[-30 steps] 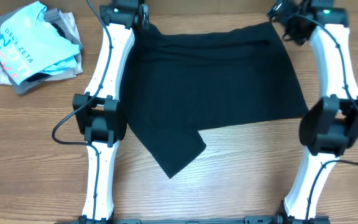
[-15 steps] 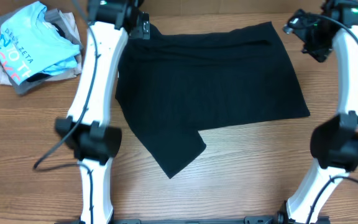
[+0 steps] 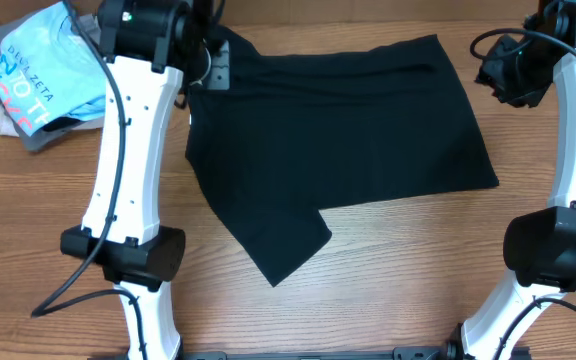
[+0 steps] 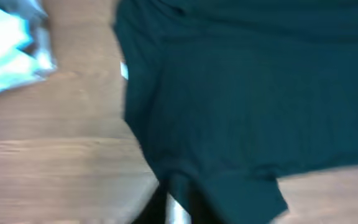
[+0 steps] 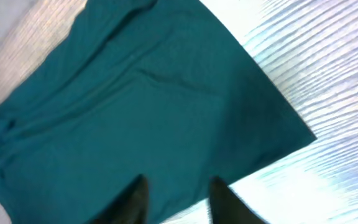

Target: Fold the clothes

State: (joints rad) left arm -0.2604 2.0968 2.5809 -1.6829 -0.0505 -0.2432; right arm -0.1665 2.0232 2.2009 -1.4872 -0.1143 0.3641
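Observation:
The clothes [image 3: 348,130] are one black garment lying flat across the middle of the table, with a flap [image 3: 283,245] folded over at its front left. A small white label [image 3: 190,118] shows at its left edge. My left gripper [image 3: 213,68] hangs raised over the garment's far left corner. In the left wrist view it [image 4: 179,211] is shut and blurred, high above the cloth [image 4: 241,106], with nothing seen in it. My right gripper [image 3: 498,72] is off the far right corner. In the right wrist view it [image 5: 179,202] is open above the fabric [image 5: 135,112], its fingers apart and empty.
A heap of other garments topped by a light blue tee [image 3: 38,70] lies at the far left, also seen in the left wrist view as the tee [image 4: 8,53]. Bare wood table [image 3: 418,280] runs along the front. Both white arms stand tall at the sides.
Both arms have risen and pulled toward the front of the table from the garment's far corners. The left jaws went from wide open to shut, the right jaws narrowed. The garment has not moved.

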